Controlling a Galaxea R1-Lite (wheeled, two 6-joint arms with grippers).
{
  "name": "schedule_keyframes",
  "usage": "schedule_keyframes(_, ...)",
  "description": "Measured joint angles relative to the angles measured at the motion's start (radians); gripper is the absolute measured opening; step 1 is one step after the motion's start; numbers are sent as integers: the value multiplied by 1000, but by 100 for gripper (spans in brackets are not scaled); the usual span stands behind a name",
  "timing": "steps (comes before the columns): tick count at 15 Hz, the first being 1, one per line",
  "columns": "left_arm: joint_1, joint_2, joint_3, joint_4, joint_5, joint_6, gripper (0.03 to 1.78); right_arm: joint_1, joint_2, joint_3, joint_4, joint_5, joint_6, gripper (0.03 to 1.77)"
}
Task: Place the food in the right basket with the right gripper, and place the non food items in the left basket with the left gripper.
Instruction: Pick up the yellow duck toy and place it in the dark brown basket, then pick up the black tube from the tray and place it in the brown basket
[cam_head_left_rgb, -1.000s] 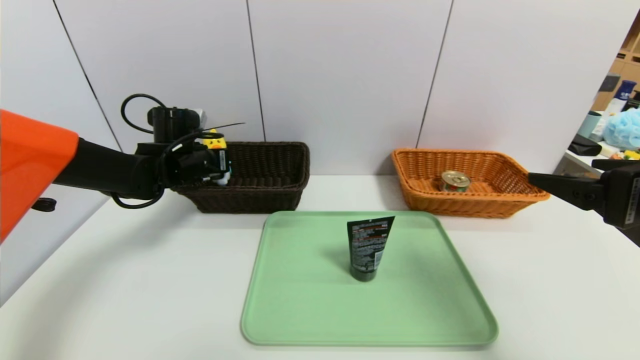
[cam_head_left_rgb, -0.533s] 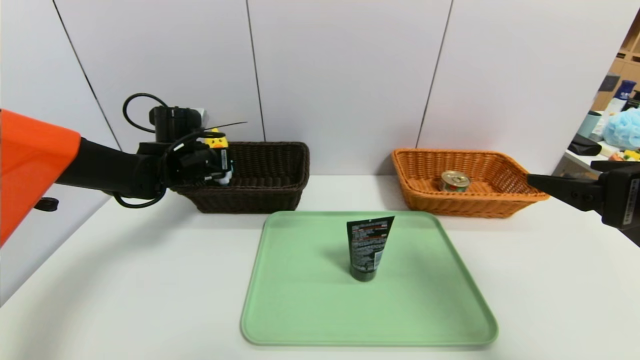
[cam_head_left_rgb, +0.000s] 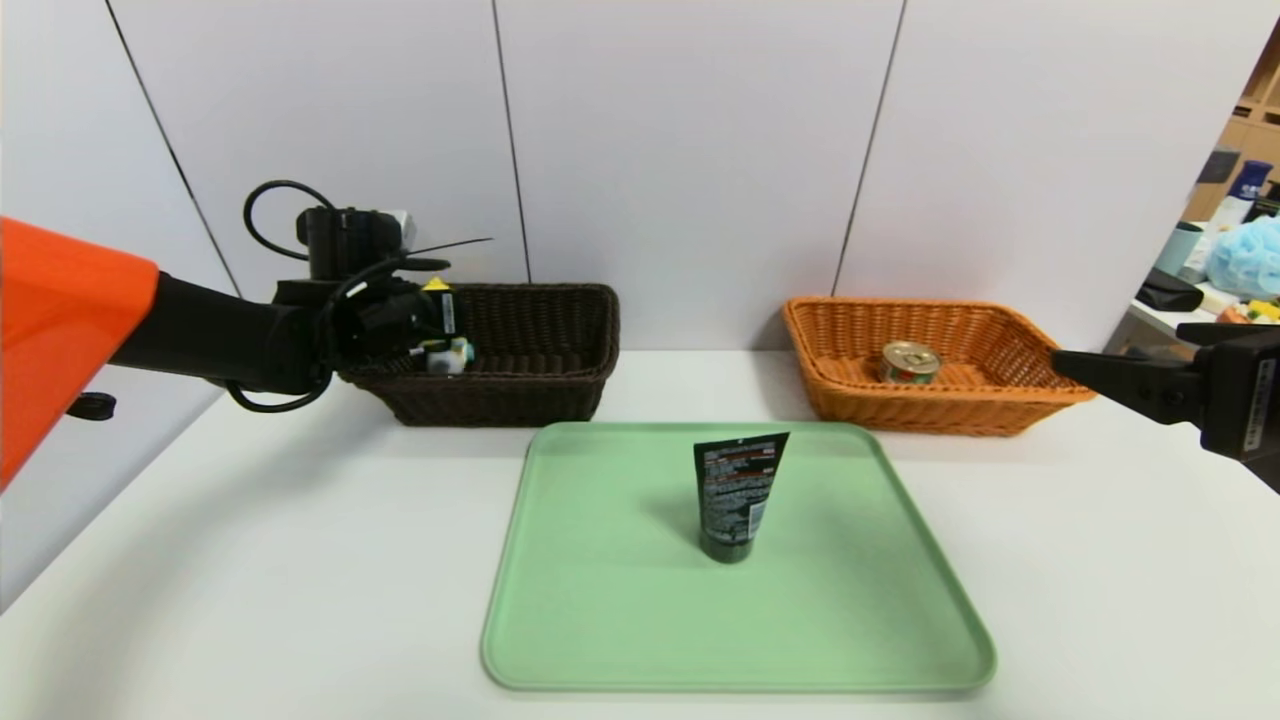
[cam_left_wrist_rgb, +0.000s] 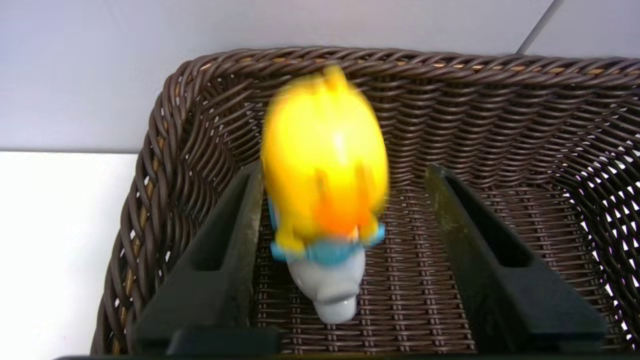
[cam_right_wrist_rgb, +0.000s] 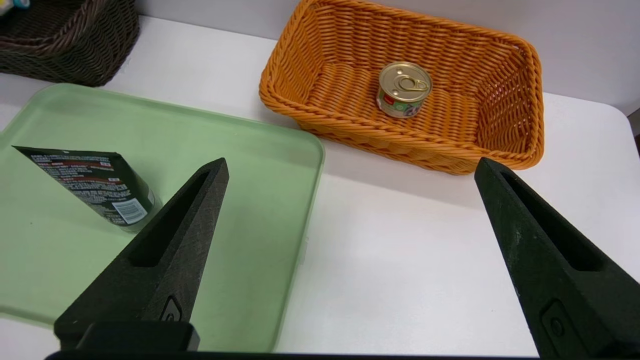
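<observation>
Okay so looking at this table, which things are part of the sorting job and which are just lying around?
Part of the job:
- toy duck
- black tube
- tin can
- dark brown basket
- orange basket

Just lying about:
- blue mesh puff
- dark blue-capped bottle

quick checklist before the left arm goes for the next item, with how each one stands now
1. Left gripper open: ok, its fingers stand apart.
2. Duck inside the dark brown basket: ok.
3. Duck clear of both fingers: cannot tell, it is right beside one of them.
4. Black tube in the dark brown basket: not ok, it stands on the green tray.
5. Tin can in the orange basket: ok.
6. Right gripper open and empty: ok, it is parked at the right, near the orange basket.
</observation>
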Motion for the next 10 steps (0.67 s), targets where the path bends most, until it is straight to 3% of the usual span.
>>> schedule_keyframes(7, -71, -132, -43, 47, -29, 49, 148, 0, 1, 7, -4, 13, 0, 170)
schedule_keyframes(9, -124, -202, -43, 107, -82, 63, 153, 0, 2, 7, -11, 13, 0, 170)
schedule_keyframes(10, -151, -241, -29, 136, -141, 63, 155, 0, 2, 7, -13, 13, 0, 170)
